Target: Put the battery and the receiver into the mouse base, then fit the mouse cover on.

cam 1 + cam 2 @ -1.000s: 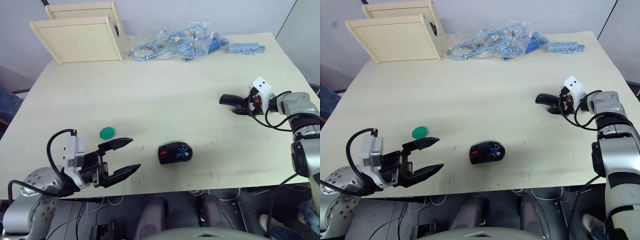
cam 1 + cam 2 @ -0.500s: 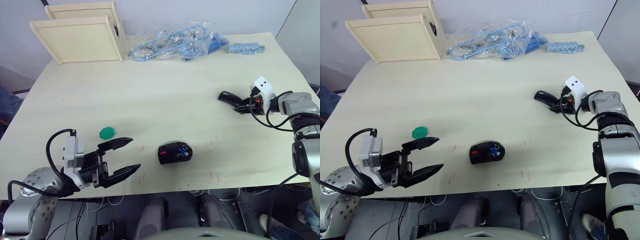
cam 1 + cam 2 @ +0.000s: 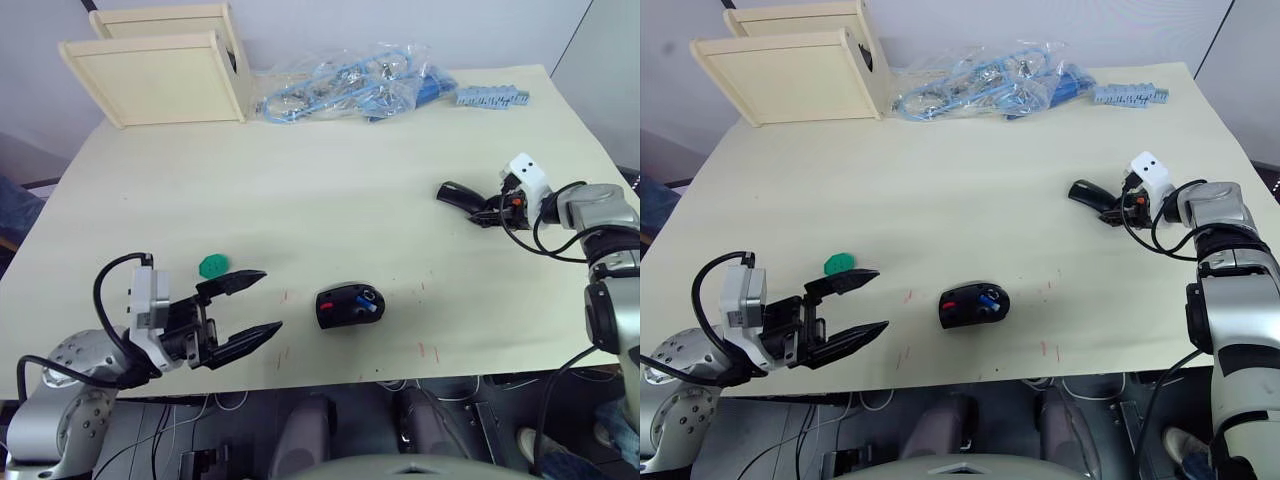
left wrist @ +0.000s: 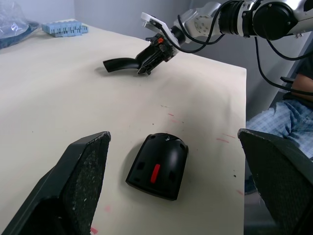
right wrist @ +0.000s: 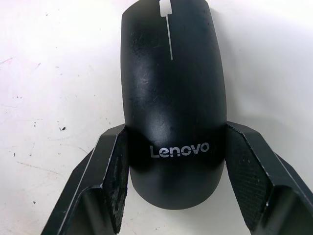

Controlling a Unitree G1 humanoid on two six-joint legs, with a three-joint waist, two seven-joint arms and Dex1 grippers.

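The black mouse base (image 3: 350, 304) lies open side up near the table's front edge, showing a red part and the blue battery (image 3: 369, 301) inside. The receiver is hidden. My left gripper (image 3: 268, 300) stands open to the left of the base, at the table's front edge and apart from it. At the right side of the table my right gripper (image 3: 487, 212) is shut on the glossy black mouse cover (image 3: 458, 195). The right wrist view shows the cover (image 5: 173, 98) held by its rear end between both fingers (image 5: 115, 171).
A small green disc (image 3: 214, 265) lies just behind the left gripper. A wooden rack stands at the back left. A bag of blue cables (image 3: 350, 88) and a blue connector strip (image 3: 490, 97) lie along the far edge.
My right gripper has shifted the mouse cover slightly to the left and tilted it. My left gripper has hardly moved and stays open.
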